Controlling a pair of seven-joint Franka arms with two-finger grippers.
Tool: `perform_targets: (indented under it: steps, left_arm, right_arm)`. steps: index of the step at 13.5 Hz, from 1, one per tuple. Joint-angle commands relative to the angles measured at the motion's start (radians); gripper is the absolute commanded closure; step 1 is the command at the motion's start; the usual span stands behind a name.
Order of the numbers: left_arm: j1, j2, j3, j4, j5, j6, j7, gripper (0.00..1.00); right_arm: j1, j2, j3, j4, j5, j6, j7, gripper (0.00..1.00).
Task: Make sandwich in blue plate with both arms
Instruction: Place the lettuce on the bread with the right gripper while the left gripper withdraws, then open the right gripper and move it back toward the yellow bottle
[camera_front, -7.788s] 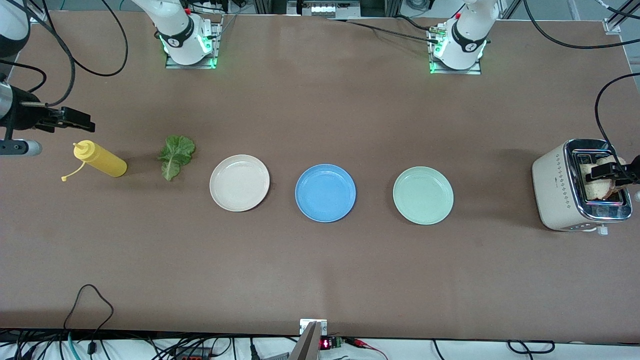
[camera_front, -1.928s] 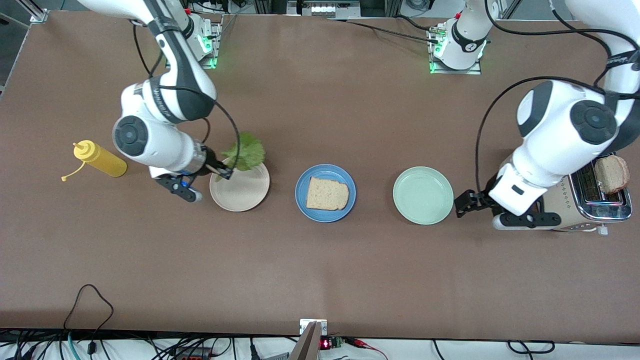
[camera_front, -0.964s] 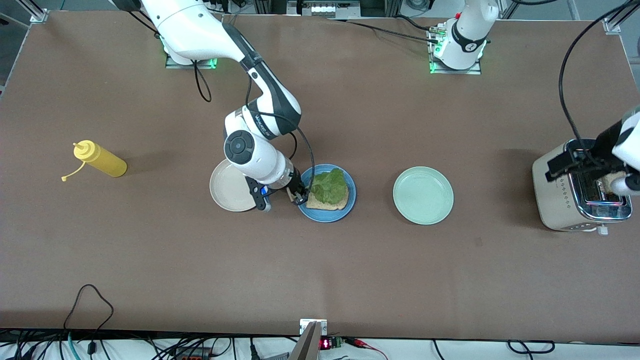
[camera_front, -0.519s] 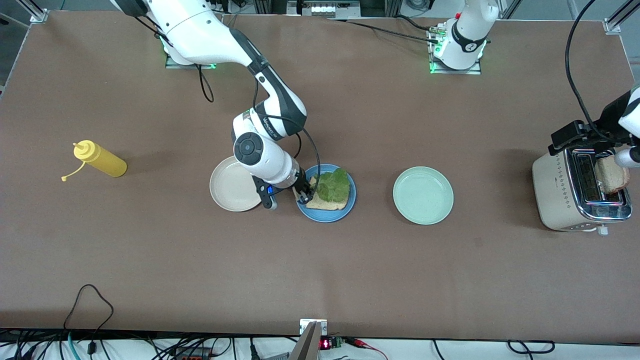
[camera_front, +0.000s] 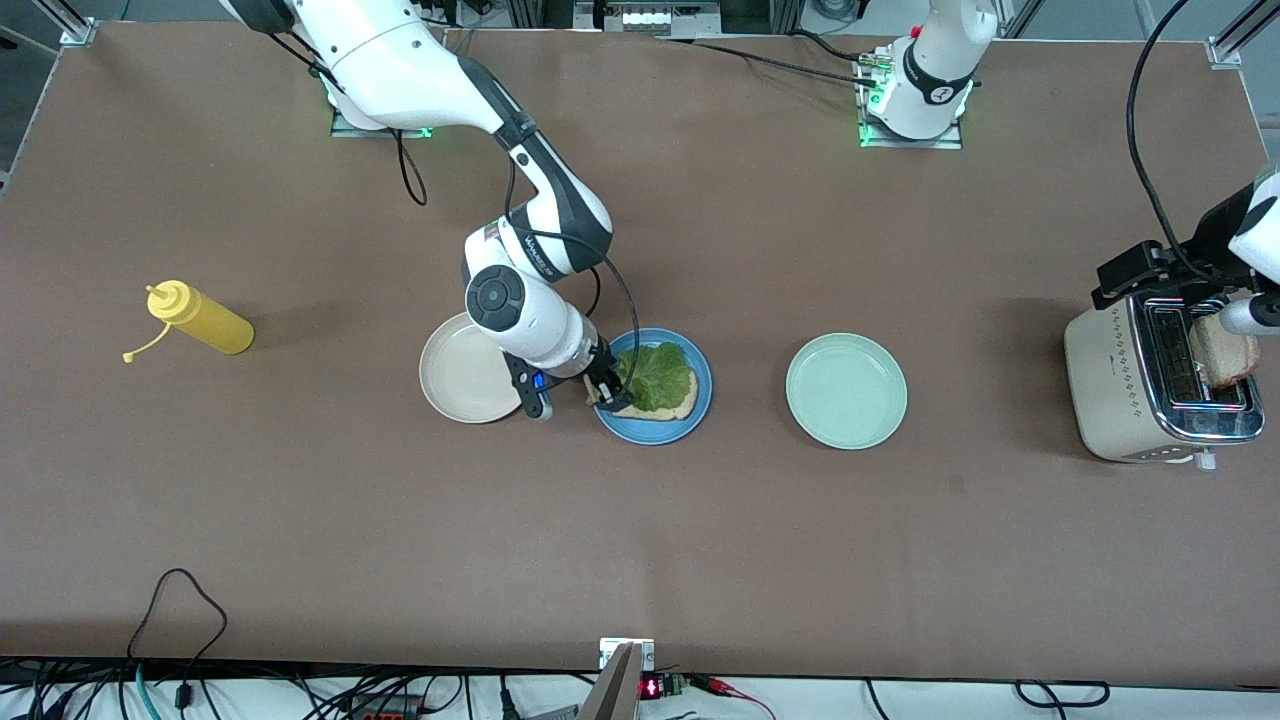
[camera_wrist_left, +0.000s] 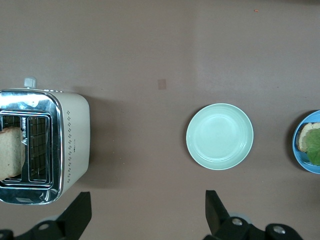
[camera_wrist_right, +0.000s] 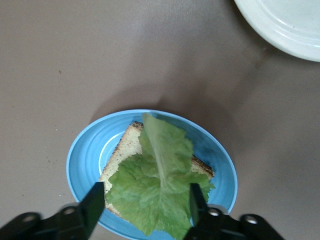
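The blue plate (camera_front: 701, 398) sits mid-table and holds one bread slice (camera_front: 668, 408) with a green lettuce leaf (camera_front: 655, 368) lying on it. My right gripper (camera_front: 603, 389) is low at the plate's rim on the right arm's side. In the right wrist view it (camera_wrist_right: 146, 200) is open, its jaws straddling the lettuce (camera_wrist_right: 160, 175) on the bread (camera_wrist_right: 125, 147) and plate (camera_wrist_right: 82, 155). A second bread slice (camera_front: 1222, 352) stands in the toaster (camera_front: 1110, 380). My left gripper (camera_front: 1145, 270) hangs open and empty over the toaster's edge; in the left wrist view it (camera_wrist_left: 147, 200) is above bare table beside the toaster (camera_wrist_left: 70, 145).
A cream-white plate (camera_front: 455, 375) lies next to the blue plate toward the right arm's end, and a pale green plate (camera_front: 846, 390) toward the left arm's end. A yellow squeeze bottle (camera_front: 200, 318) lies at the right arm's end.
My right arm carried the lettuce from over the cream plate onto the bread; the leaf now lies flatter and spread. My left gripper rose from the toaster's slots to over its edge.
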Motion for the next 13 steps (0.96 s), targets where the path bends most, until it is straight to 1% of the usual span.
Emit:
perform_targets:
  steps: [1, 3, 5, 7, 11, 12, 13]
  left_arm:
    - [0.0, -0.035, 0.003, -0.028, -0.011, -0.007, 0.022, 0.0]
    - [0.0, -0.035, 0.003, -0.03, -0.011, -0.008, 0.023, 0.0]
    - [0.0, -0.033, 0.003, -0.03, -0.011, -0.008, 0.023, 0.0]
    - [0.0, -0.031, 0.003, -0.03, -0.011, -0.008, 0.023, 0.0]
    - [-0.002, -0.033, 0.003, -0.03, -0.011, -0.016, 0.016, 0.0]
    - [-0.002, -0.033, 0.003, -0.03, -0.011, -0.016, 0.013, 0.0]
    - [-0.002, -0.033, 0.003, -0.03, -0.011, -0.019, 0.011, 0.0]
  right_arm:
    - [-0.021, 0.001, -0.002, 0.032, 0.009, -0.046, -0.016, 0.0]
    - [-0.039, -0.045, -0.004, 0.031, 0.006, -0.095, -0.1, 0.0]
    - [-0.085, -0.097, -0.005, 0.028, 0.006, -0.19, -0.209, 0.0]
    - [-0.148, -0.155, -0.005, 0.021, 0.006, -0.312, -0.356, 0.0]
    - [-0.301, -0.286, -0.007, 0.014, 0.003, -0.611, -0.672, 0.0]
    - [-0.326, -0.316, -0.008, 0.002, -0.006, -0.673, -0.75, 0.0]
    - [-0.35, -0.365, -0.008, -0.03, -0.041, -0.704, -0.823, 0.0]
